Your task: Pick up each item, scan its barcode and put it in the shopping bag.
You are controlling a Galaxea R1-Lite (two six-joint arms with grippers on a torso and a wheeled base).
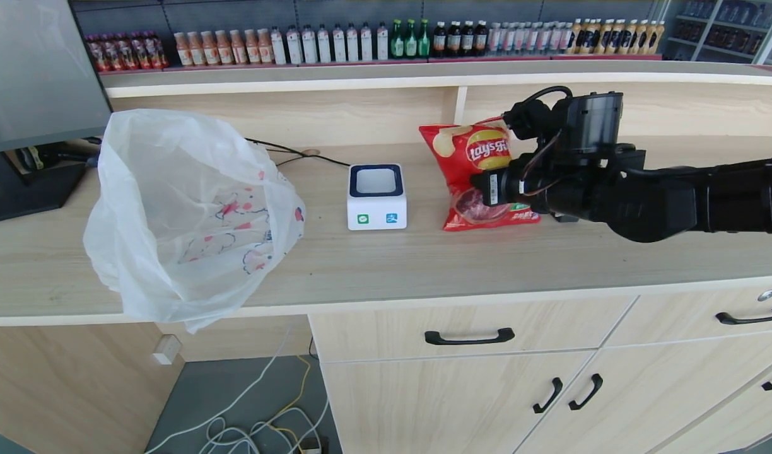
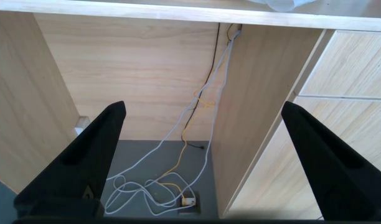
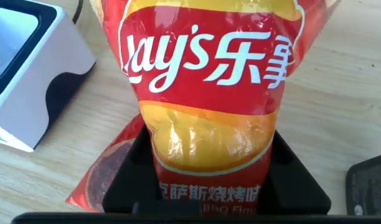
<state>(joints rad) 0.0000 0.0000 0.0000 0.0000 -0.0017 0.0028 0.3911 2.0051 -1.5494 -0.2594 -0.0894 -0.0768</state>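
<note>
The right gripper [image 3: 209, 127] grips the red chip bag [image 1: 480, 173], a dark finger [image 3: 125, 180] pressed on each side of its lower half; from the head view the wrist hides that grip, and the bag's foot rests on the counter [image 1: 424, 258] with its top tilted up. Just beside it sits the white scanner [image 1: 376, 197], two small badges, green and blue, on its front face; the wrist view cuts it off at a corner. The chip bag carries a round logo and white script. Well apart, at the counter's left end, the shopping bag [image 1: 184, 214] gapes, a red and blue print faint through the plastic. The left gripper [image 2: 203, 168] hangs in front of the counter, fingers spread wide, before loose cables [image 2: 172, 180]. A dark object [image 3: 371, 186] lies cut off; I cannot tell what it is.
</note>
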